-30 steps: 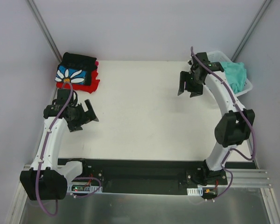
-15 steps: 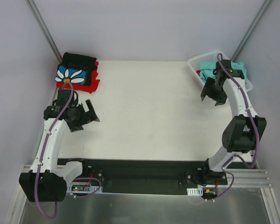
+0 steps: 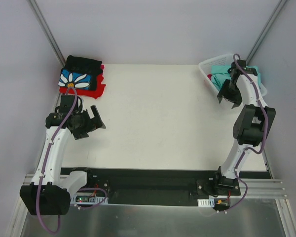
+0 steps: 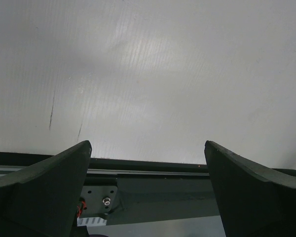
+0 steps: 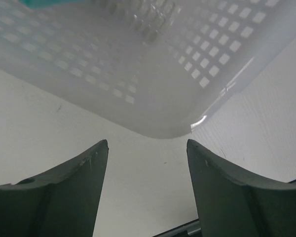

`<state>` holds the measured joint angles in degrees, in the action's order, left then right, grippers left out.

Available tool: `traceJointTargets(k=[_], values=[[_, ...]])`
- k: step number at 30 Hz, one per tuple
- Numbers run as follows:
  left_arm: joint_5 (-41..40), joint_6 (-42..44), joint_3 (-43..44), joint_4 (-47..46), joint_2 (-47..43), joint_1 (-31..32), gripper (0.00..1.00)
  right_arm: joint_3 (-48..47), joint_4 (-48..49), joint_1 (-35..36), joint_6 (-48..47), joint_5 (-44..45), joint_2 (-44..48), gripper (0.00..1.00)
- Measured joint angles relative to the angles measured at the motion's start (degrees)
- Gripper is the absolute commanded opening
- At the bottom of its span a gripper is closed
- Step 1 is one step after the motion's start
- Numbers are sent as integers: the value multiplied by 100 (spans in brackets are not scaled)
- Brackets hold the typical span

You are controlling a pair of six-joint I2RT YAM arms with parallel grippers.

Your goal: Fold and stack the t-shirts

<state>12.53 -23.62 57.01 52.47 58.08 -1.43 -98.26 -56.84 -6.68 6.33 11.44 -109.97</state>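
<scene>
The black daisy shirt (image 3: 78,78) is lying folded on top of the red shirt (image 3: 96,91) at the far left corner of the desk (image 3: 153,113). Just nearer, the left pincer (image 3: 92,125) (image 4: 148,148) is hovering over bare desk, jaws spread wide, holding nothing and touching nothing. At the far right, the right pincer (image 3: 228,101) (image 5: 148,143) is hanging just short of the white basket (image 3: 206,69) (image 5: 138,74), jaws partly apart and empty. The mint-teal shirt (image 3: 221,77) (image 5: 44,4) is sitting crumpled inside that basket.

Overhead view; wrist views close over table (image 4: 138,74)
</scene>
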Motion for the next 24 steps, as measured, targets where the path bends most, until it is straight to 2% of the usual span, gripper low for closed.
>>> traceJointTargets(k=[8,17,24], values=[[52,-7,-107,-42,-4,0,99,-1650,-177,61,-302,-437,-636,68],[90,-15,-157,-120,55,37,99,-1718,-321,92,-485,-428,-800,67],[103,-15,-162,-118,48,39,99,-1718,-236,87,-529,-522,-1484,66]])
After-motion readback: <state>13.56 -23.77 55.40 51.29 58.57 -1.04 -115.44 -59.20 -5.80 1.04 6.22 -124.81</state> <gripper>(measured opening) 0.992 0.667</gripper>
